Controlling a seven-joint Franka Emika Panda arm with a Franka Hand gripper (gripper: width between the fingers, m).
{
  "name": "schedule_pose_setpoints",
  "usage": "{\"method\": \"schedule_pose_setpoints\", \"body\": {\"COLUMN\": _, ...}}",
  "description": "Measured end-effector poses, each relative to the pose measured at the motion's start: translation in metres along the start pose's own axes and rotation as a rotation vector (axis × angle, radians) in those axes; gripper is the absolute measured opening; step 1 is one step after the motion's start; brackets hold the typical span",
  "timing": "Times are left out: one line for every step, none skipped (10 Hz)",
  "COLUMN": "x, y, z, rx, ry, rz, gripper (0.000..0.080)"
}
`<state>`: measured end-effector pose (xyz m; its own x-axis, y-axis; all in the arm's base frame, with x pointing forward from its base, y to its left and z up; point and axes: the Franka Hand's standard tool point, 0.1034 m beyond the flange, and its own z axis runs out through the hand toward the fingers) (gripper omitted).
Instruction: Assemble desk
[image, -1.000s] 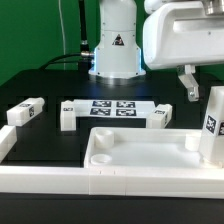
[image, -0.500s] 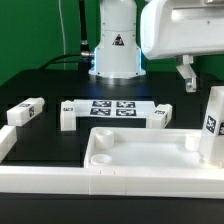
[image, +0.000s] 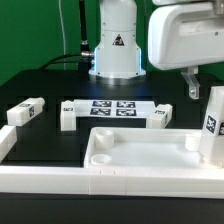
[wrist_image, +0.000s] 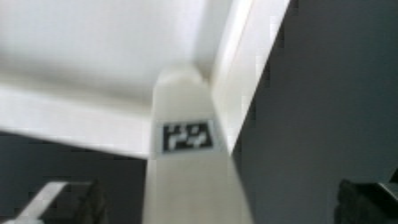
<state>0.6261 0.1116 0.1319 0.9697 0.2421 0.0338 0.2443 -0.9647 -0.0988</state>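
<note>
The large white plastic tray-like tabletop (image: 140, 150) lies hollow side up on the black table (image: 50, 90), close beside the long white border rail (image: 40, 180). A white tagged block leg (image: 213, 122) stands upright at its end toward the exterior view's right; three other legs (image: 68, 115) lie flat around the marker board (image: 112, 108). The upright leg looks light, stiff and smooth, so I judge it tips or slips easily; I would take it squarely across two flat faces near its upper end. My pincer (image: 190, 88) hovers above it, spread most of the way, holding nothing.
</note>
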Motion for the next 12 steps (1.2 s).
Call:
{"method": "schedule_pose_setpoints", "body": {"x": 0.003, "y": 0.001, "z": 0.001, "rx": 0.009, "ry": -0.038, "rz": 0.001, "gripper": 0.0649}}
{"method": "schedule_pose_setpoints", "body": {"x": -0.001, "y": 0.001, "z": 0.003, "rx": 0.025, "ry": -0.122, "rz": 0.002, "gripper": 0.0649}}
{"method": "schedule_pose_setpoints", "body": {"x": 0.007, "y": 0.005, "z": 0.002, "rx": 0.023, "ry": -0.104, "rz": 0.005, "gripper": 0.0649}}
{"method": "schedule_pose_setpoints", "body": {"x": 0.009, "y": 0.007, "z": 0.001, "rx": 0.022, "ry": -0.102, "rz": 0.008, "gripper": 0.0649}}
{"method": "schedule_pose_setpoints", "body": {"x": 0.012, "y": 0.007, "z": -0.004, "rx": 0.022, "ry": -0.1, "rz": 0.007, "gripper": 0.0649}}
{"method": "schedule_pose_setpoints", "body": {"x": 0.012, "y": 0.006, "z": -0.003, "rx": 0.023, "ry": -0.098, "rz": 0.007, "gripper": 0.0649}}
{"method": "schedule_pose_setpoints", "body": {"x": 0.012, "y": 0.006, "z": -0.003, "rx": 0.023, "ry": -0.099, "rz": 0.007, "gripper": 0.0649}}
{"method": "schedule_pose_setpoints", "body": {"x": 0.012, "y": 0.006, "z": -0.003, "rx": 0.023, "ry": -0.099, "rz": 0.007, "gripper": 0.0649}}
{"method": "schedule_pose_setpoints", "body": {"x": 0.013, "y": 0.006, "z": -0.003, "rx": 0.02, "ry": -0.094, "rz": 0.032, "gripper": 0.0649}}
{"method": "schedule_pose_setpoints", "body": {"x": 0.016, "y": 0.005, "z": -0.005, "rx": 0.016, "ry": -0.081, "rz": 0.067, "gripper": 0.0649}}
{"method": "schedule_pose_setpoints", "body": {"x": 0.017, "y": 0.005, "z": -0.005, "rx": 0.014, "ry": -0.08, "rz": 0.091, "gripper": 0.0649}}
{"method": "schedule_pose_setpoints", "body": {"x": 0.017, "y": 0.009, "z": -0.006, "rx": 0.016, "ry": -0.076, "rz": 0.089, "gripper": 0.0649}}
